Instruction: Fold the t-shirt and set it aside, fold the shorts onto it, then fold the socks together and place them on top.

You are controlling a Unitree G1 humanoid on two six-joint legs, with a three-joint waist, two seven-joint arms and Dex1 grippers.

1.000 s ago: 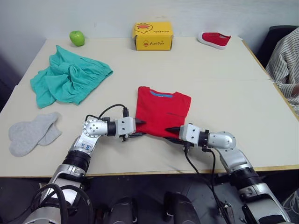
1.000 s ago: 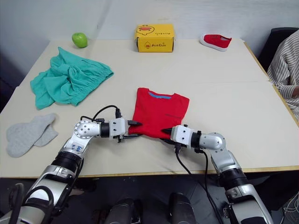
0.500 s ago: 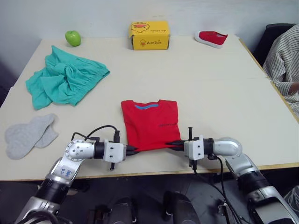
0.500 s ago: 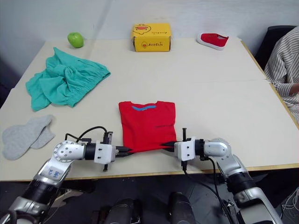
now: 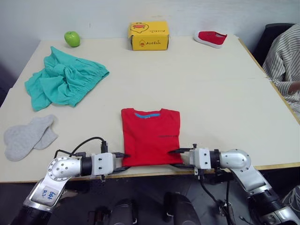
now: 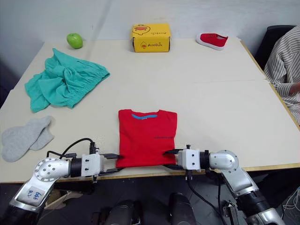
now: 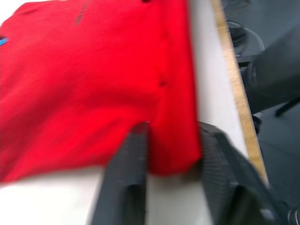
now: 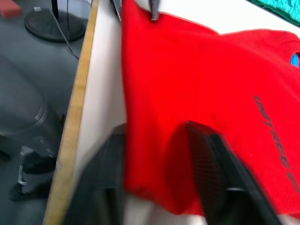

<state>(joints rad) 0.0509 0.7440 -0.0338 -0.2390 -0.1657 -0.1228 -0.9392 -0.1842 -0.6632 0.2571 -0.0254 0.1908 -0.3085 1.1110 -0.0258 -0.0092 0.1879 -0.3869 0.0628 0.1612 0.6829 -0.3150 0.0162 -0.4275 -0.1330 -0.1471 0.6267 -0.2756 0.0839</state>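
Left gripper (image 6: pixel 114 161): at the near left corner of the t-shirt, fingers spread around the hem corner; in the left wrist view red cloth lies between the two black fingers (image 7: pixel 129 178), which stand apart and do not visibly pinch it.
Right gripper (image 6: pixel 169 159): at the near right corner of the same hem, fingers likewise parted, one above the cloth and one below at the table edge; the right wrist view shows cloth between them.
T-shirt (image 6: pixel 146 137): bright red, lying flat near the front edge of the table (image 6: pixel 220 98), sleeves tucked in so it forms a rough rectangle, blue collar band at the far side, hem at the near edge.
Shorts (image 6: pixel 63 84): teal, crumpled in a heap at the far left, well apart from the t-shirt.
Socks (image 6: pixel 23 138): grey pair, overlapping, at the near left beside the left arm.
How the t-shirt will handle: light, limp cloth; I judge it will sag and slide between hold points, so both corners need lifting together.
Where to grip: the two hem corners, pinched through all layers so the tucked sleeves stay in.
Risk: a one-layer pinch could let the fold open; the hem sits right at the table edge.
Other things: green apple (image 6: pixel 74 40), yellow box (image 6: pixel 151 37), red shoe (image 6: pixel 213 40) along the far side.
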